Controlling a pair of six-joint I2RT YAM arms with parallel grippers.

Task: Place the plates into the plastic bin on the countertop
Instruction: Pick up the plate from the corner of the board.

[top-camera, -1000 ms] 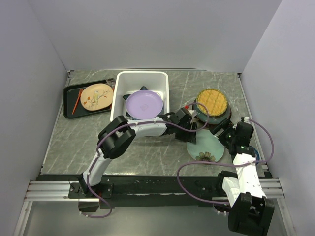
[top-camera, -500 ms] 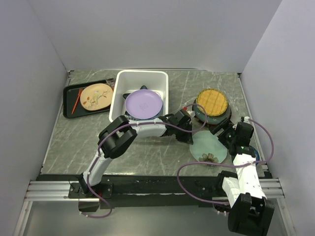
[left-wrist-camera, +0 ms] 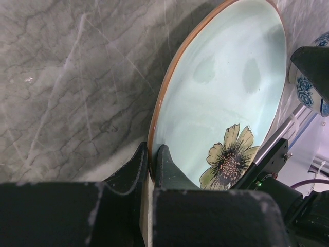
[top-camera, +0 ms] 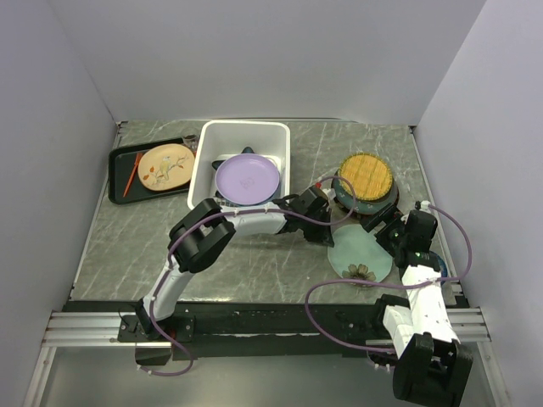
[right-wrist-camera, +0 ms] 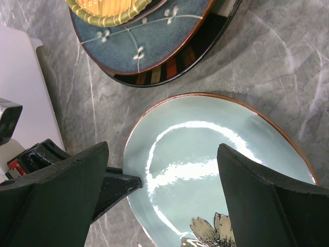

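A pale green plate (top-camera: 362, 252) with a painted flower lies on the countertop (top-camera: 254, 264) at the right. My left gripper (left-wrist-camera: 151, 163) is shut on its left rim, one finger above and one below; from above the left gripper (top-camera: 332, 231) sits at that edge. The right gripper (right-wrist-camera: 163, 149) hovers open over the same plate (right-wrist-camera: 216, 170), touching nothing. The plastic bin (top-camera: 203, 161) stands at the back and holds a lavender plate (top-camera: 247, 178) on a blue star-shaped one (top-camera: 247, 153). A yellow woven plate (top-camera: 366, 174) tops a stack on a dark teal plate (right-wrist-camera: 154, 46).
A black tray (top-camera: 124, 158) at the back left carries a tan plate (top-camera: 166, 165) and a red stick (top-camera: 131, 174). A blue-and-white patterned dish (left-wrist-camera: 323, 42) lies by the right arm. Grey walls close in the sides and back.
My left gripper has shut on the pale green plate's rim, and the plate has slid slightly to the right. The right gripper has stayed open in place.
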